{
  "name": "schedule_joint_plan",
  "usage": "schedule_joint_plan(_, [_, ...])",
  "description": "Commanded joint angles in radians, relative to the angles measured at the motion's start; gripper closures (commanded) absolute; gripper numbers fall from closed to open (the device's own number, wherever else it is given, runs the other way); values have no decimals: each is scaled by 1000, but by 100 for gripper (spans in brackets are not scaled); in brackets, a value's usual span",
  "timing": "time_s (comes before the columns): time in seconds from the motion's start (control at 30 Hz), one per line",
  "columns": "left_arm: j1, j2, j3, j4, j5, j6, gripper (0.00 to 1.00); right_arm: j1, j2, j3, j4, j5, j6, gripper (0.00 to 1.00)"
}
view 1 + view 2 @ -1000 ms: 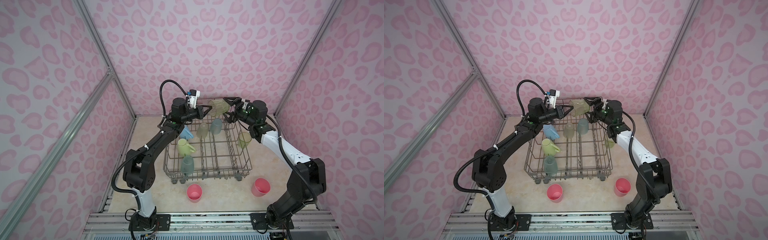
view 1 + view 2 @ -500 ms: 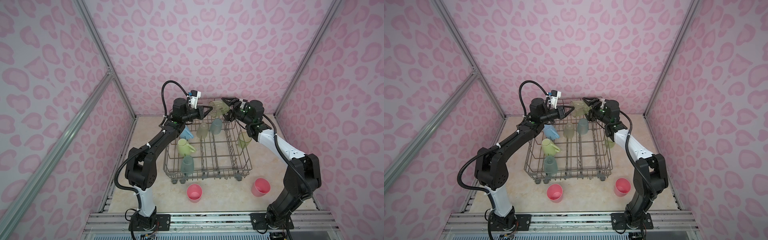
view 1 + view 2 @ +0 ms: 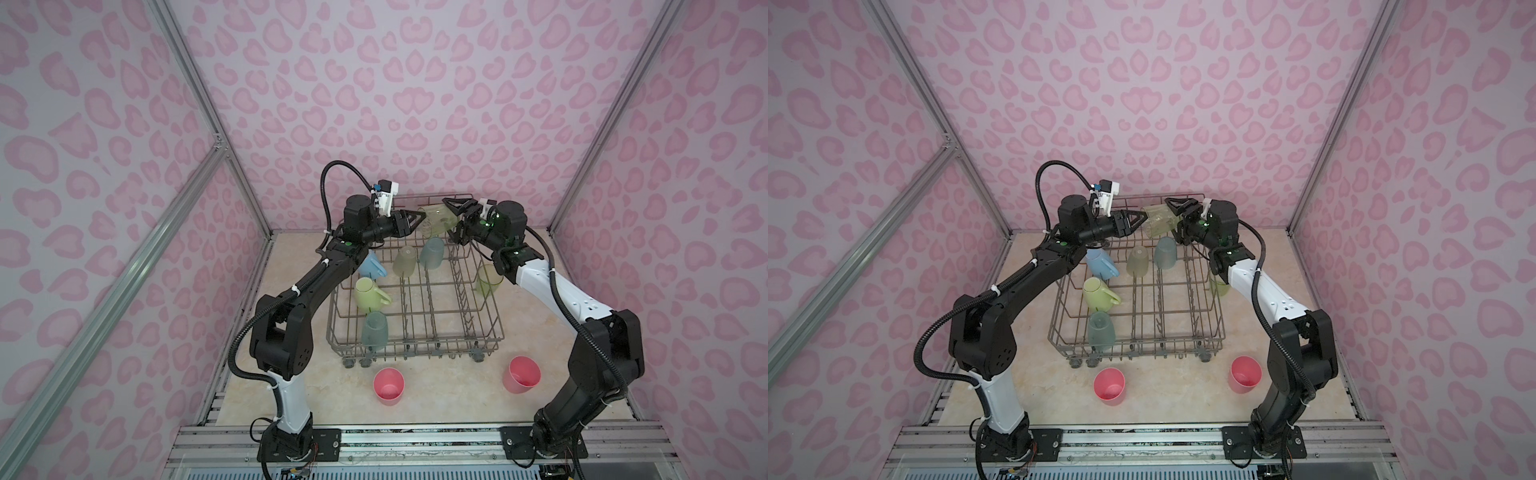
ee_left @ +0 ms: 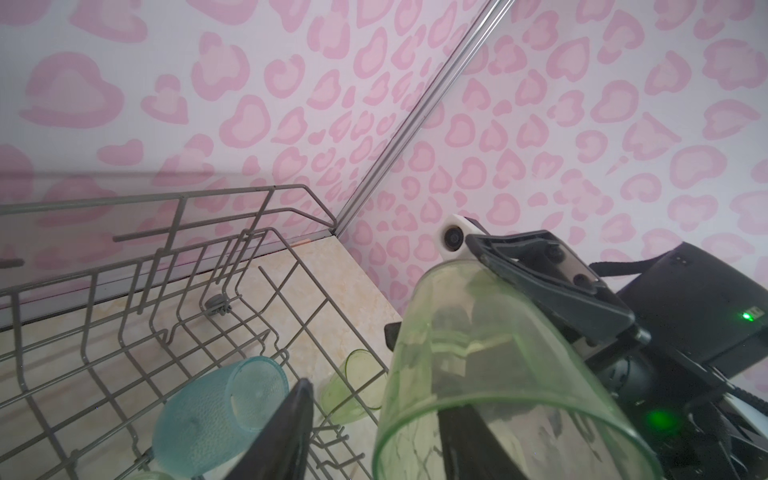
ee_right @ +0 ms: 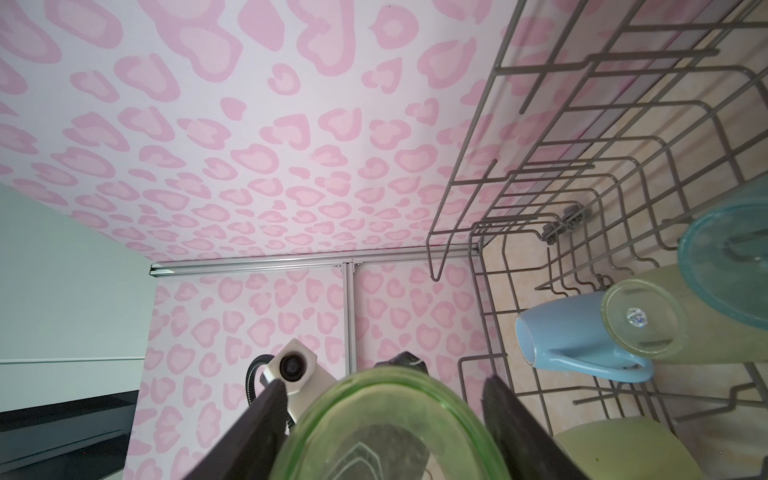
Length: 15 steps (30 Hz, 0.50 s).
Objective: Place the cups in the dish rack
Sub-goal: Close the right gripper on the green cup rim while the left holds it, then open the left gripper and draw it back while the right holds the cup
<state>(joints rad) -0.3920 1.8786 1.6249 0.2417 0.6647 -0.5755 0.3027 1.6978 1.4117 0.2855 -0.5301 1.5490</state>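
Over the back rail of the dish rack, which sits mid-counter, both end effectors meet.

Right end effector: fingers closed partway onto the sides of a lime-green cup. The cup is held in the air on its side, mouth toward the left arm.

Left end effector: roughly half open, gripping nothing. One finger is outside the cup's rim; the other shows through the cup wall, inside the mouth. Contact: can't tell.

- **Rack, back row:** light-blue mug tipped on its side, greyish-beige cup and teal cup bottom-up.
- **Rack, left side:** pale-yellow mug, with the second teal cup at the front-left corner.
- **Rack, right wall:** second lime-green cup; inside or outside is unclear.
- **In front of the rack:** pink cup and second pink cup, upright on the counter and apart from it.
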Motion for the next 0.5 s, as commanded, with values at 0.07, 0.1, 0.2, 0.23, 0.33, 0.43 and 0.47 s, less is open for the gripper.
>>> schedule_joint_plan(0.07, [10, -53, -28, -39, -34, 11, 41, 0, -13, -15, -18, 38, -69, 43])
schedule_joint_plan(0.1, [11, -61, -37, -45, -36, 13, 40, 1, -17, -20, -23, 43, -78, 44])
schedule_joint_plan(0.2, [12, -87, -69, -71, -54, 24, 36, -2, -30, -31, -37, 60, -107, 44])
schedule_joint_plan(0.23, [11, -98, -81, -79, -62, 26, 35, -2, -37, -36, -45, 68, -119, 44])
schedule_joint_plan(0.33, [12, -117, -92, -124, -86, 34, 31, -4, -53, -48, -58, 90, -155, 44])
schedule_joint_plan(0.43, [14, -137, -97, -181, -90, 35, 24, -5, -67, -62, -60, 115, -196, 44])
schedule_joint_plan(0.47, [15, -148, -98, -212, -100, 42, 21, -4, -73, -67, -64, 125, -211, 44])
